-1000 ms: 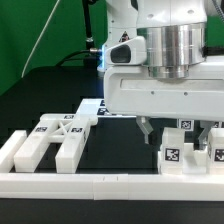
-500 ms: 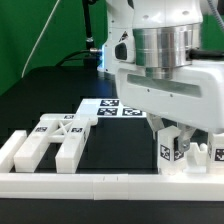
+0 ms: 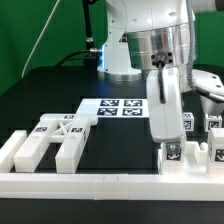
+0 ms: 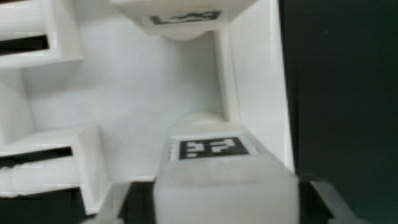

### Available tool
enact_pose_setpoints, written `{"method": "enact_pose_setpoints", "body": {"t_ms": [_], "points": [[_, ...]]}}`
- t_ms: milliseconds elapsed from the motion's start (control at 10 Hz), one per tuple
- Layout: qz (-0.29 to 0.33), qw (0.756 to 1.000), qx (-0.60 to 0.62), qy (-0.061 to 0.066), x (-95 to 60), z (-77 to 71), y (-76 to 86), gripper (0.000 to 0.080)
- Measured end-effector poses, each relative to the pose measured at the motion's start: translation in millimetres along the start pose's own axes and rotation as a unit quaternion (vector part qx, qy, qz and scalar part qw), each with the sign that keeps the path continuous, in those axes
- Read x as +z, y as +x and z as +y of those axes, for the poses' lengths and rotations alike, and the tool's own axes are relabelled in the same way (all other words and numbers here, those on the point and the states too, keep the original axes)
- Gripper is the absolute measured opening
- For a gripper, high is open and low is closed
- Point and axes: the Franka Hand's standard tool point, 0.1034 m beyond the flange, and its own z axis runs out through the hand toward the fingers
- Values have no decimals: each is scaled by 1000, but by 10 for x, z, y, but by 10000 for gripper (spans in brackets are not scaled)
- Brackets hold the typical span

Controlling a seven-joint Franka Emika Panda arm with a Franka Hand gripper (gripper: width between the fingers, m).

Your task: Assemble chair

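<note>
The chair is in loose white pieces. A flat frame piece with an X brace [image 3: 52, 138] lies at the exterior view's left. Blocky tagged pieces [image 3: 213, 150] stand at the right. My gripper [image 3: 168, 143] hangs straight down over one tagged block [image 3: 173, 154] there. In the wrist view this block [image 4: 210, 150] fills the gap between my two dark fingers [image 4: 139, 203], which stand on either side of it. The jaws are closed on it; the block rests on the table.
The marker board [image 3: 112, 108] lies on the black table behind the pieces. A long low white border bar [image 3: 100, 186] runs along the front edge. In the wrist view further white pieces [image 4: 169, 60] lie just beyond the block.
The wrist has turned about a quarter turn in place. The gripped tagged block has turned; the other pieces have not moved.
</note>
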Motion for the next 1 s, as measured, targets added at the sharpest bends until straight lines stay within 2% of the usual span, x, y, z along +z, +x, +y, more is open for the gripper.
{"method": "enact_pose_setpoints", "body": {"t_ms": [400, 500, 600, 700, 800, 900, 1000], "points": [[10, 998, 61, -11, 8, 61, 68, 295], [10, 998, 61, -11, 11, 63, 67, 535], [9, 998, 56, -10, -4, 54, 61, 535], [3, 999, 33, -4, -149, 11, 9, 625], [-7, 1000, 9, 6, -380, -13, -44, 642], [-10, 1000, 10, 5, -462, 16, -57, 642], [-9, 1000, 10, 3, -417, 27, -45, 648]]}}
